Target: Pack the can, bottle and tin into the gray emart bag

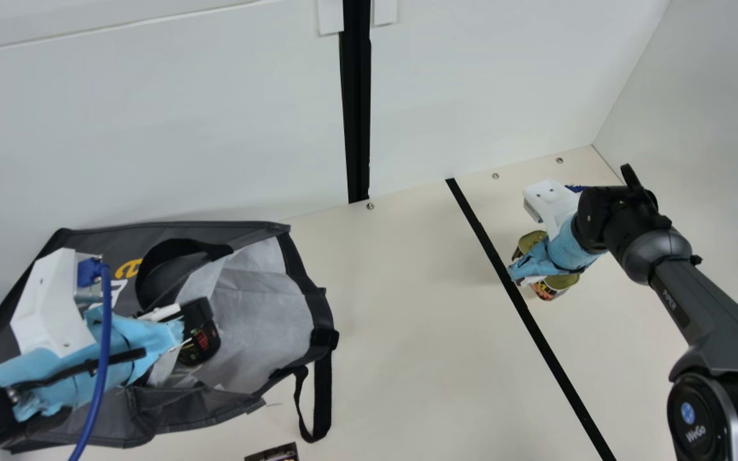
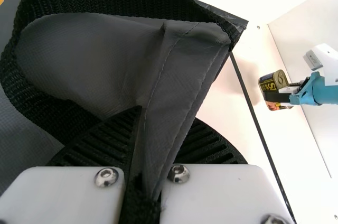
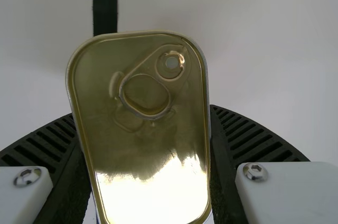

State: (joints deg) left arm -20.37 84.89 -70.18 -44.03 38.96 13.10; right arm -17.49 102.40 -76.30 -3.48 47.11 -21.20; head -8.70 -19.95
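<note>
At the main view's left, my left gripper is at the open gray bag. In the left wrist view my left gripper is shut on a fold of the bag's gray fabric. Inside the bag, beside those fingers, lies a dark item with red print; I cannot tell which one it is. On the right, my right gripper holds the tin low over the table. In the right wrist view my right gripper has a finger on either side of the tin, whose gold pull-ring lid faces the camera.
A small dark item is at the bottom edge, near the bag's hanging black strap. A black stripe crosses the table between bag and tin. White walls rise behind and at the right.
</note>
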